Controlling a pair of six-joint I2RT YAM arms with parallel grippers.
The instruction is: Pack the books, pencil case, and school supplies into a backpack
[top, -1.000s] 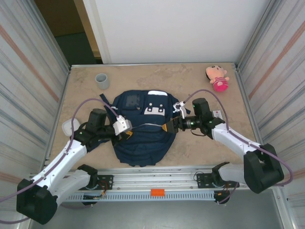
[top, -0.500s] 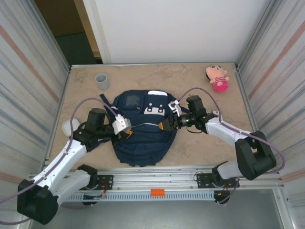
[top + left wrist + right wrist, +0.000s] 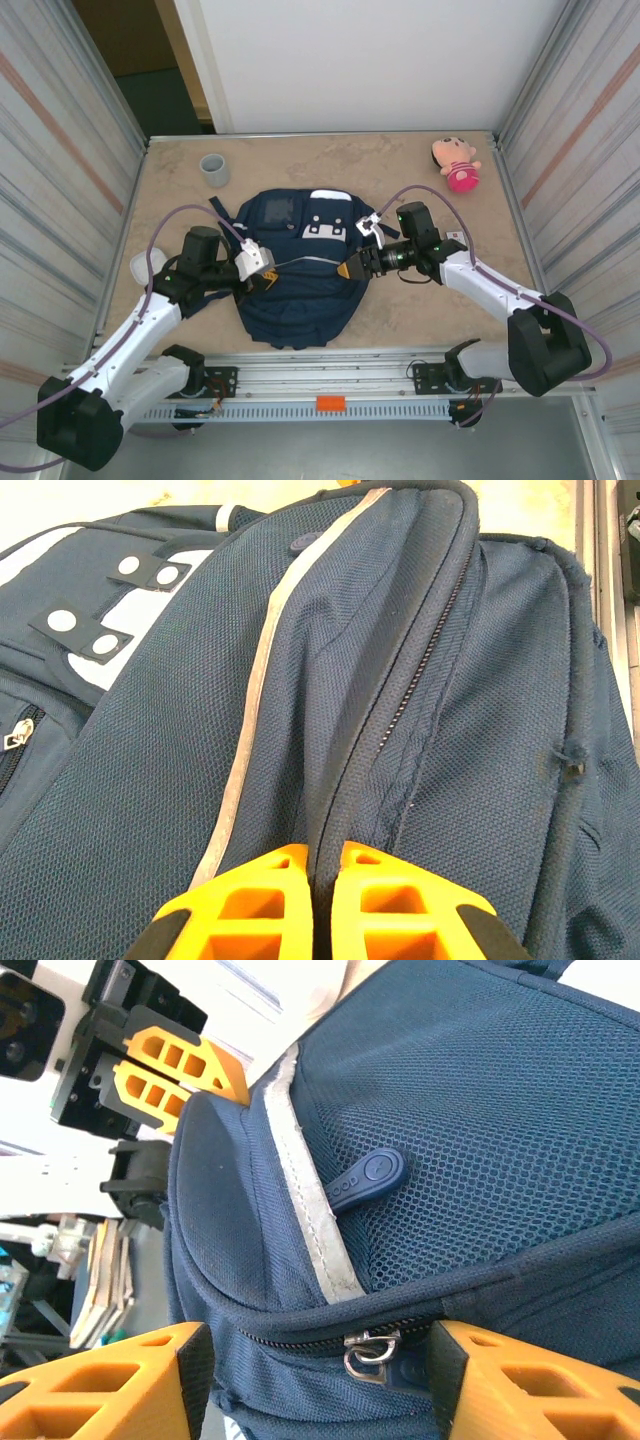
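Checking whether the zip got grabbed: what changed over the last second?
The right arm swung its wrist slightly left; the right tool stays open astride the zip slider at the backpack's right edge, not gripping. Unchanged: left tool pinching the backpack, cup, doll.

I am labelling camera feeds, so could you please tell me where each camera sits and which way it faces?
Top external: above and behind, looking down at the backpack; left arm and right arm show.
Left wrist: looks along the shut left gripper pinching backpack fabric.
Right wrist: looks past the open right gripper, astride the zip slider, toward the left gripper.
Shared: both wrist views show its light stripe.
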